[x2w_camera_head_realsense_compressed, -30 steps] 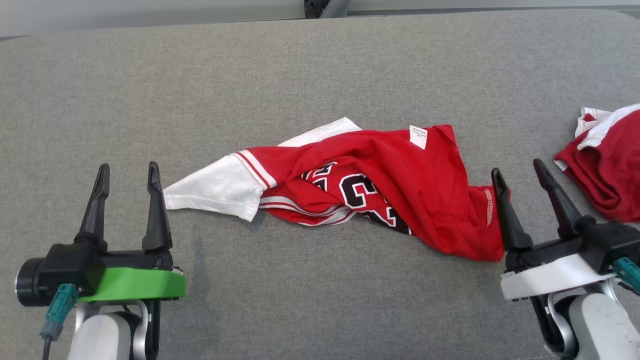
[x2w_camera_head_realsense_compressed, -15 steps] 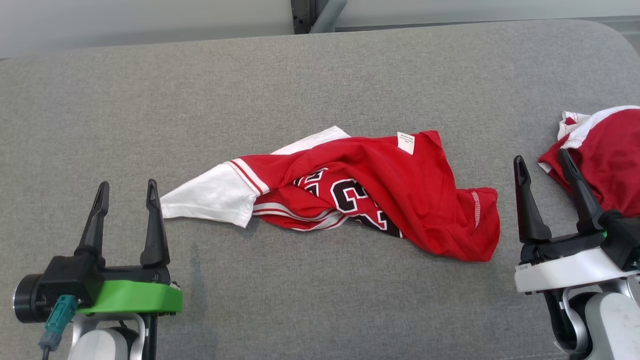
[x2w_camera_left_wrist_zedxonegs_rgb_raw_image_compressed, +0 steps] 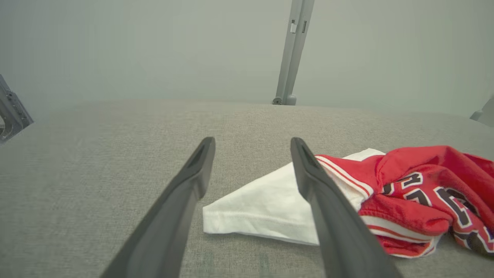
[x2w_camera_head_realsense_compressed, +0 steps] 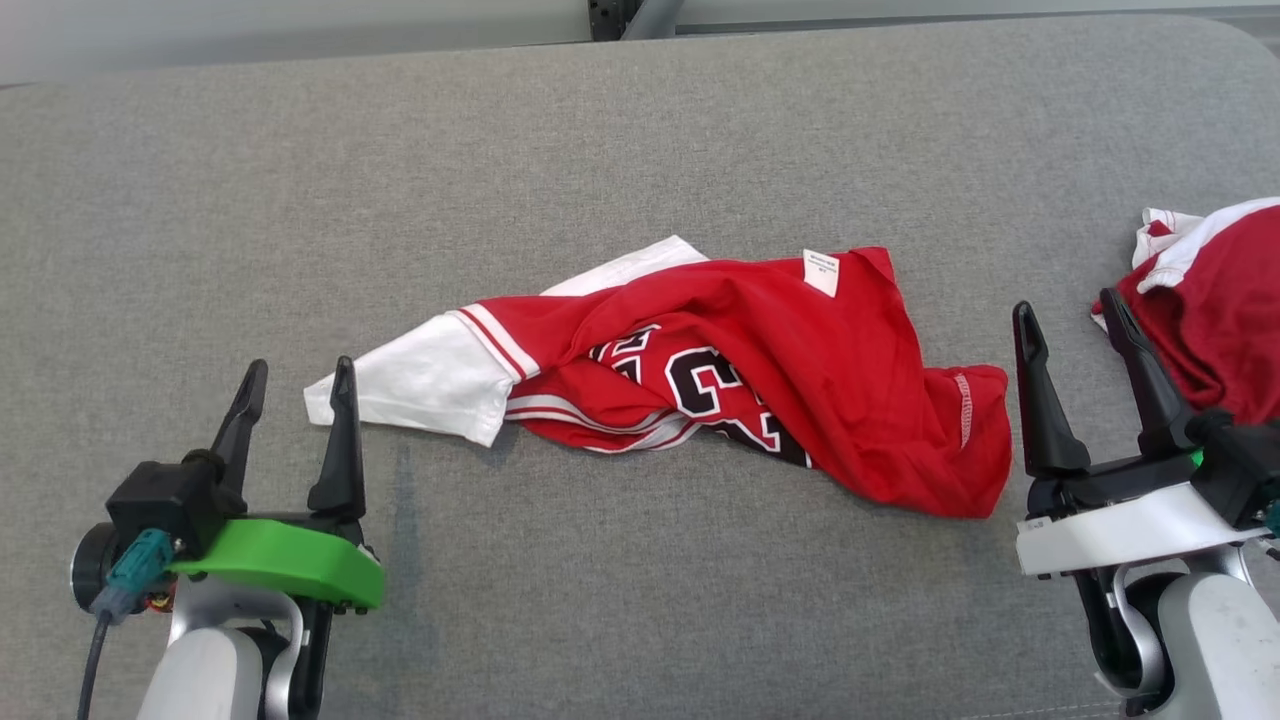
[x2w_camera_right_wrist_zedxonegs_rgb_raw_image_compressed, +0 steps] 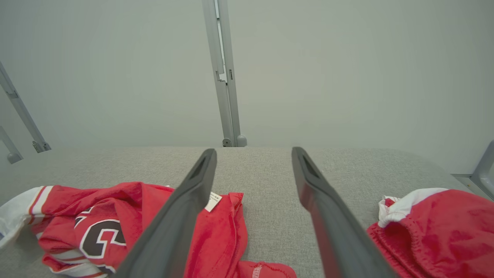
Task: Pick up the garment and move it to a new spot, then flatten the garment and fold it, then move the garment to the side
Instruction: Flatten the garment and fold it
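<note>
The garment [x2w_camera_head_realsense_compressed: 800, 370] is a red jersey with white sleeves and black numbers, lying crumpled in the middle of the grey padded table [x2w_camera_head_realsense_compressed: 640, 150]. Its white sleeve [x2w_camera_head_realsense_compressed: 410, 385] points left. My left gripper [x2w_camera_head_realsense_compressed: 300, 365] stands open just in front of and left of that sleeve's tip, touching nothing. In the left wrist view the sleeve [x2w_camera_left_wrist_zedxonegs_rgb_raw_image_compressed: 262, 208] lies behind the open left gripper [x2w_camera_left_wrist_zedxonegs_rgb_raw_image_compressed: 252, 141]. My right gripper [x2w_camera_head_realsense_compressed: 1065, 302] is open and empty, just right of the garment's red hem. In the right wrist view the garment [x2w_camera_right_wrist_zedxonegs_rgb_raw_image_compressed: 127, 216] shows at the lower left of the right gripper [x2w_camera_right_wrist_zedxonegs_rgb_raw_image_compressed: 253, 151].
A second red and white garment [x2w_camera_head_realsense_compressed: 1220, 300] lies bunched at the table's right edge, just beyond my right gripper; it also shows in the right wrist view [x2w_camera_right_wrist_zedxonegs_rgb_raw_image_compressed: 444, 227]. A grey post [x2w_camera_right_wrist_zedxonegs_rgb_raw_image_compressed: 225, 77] stands behind the table's far edge.
My right gripper has stayed close to the garment's hem. My left gripper has dropped and turned a little, still close to the white sleeve. The head view shifted slightly.
</note>
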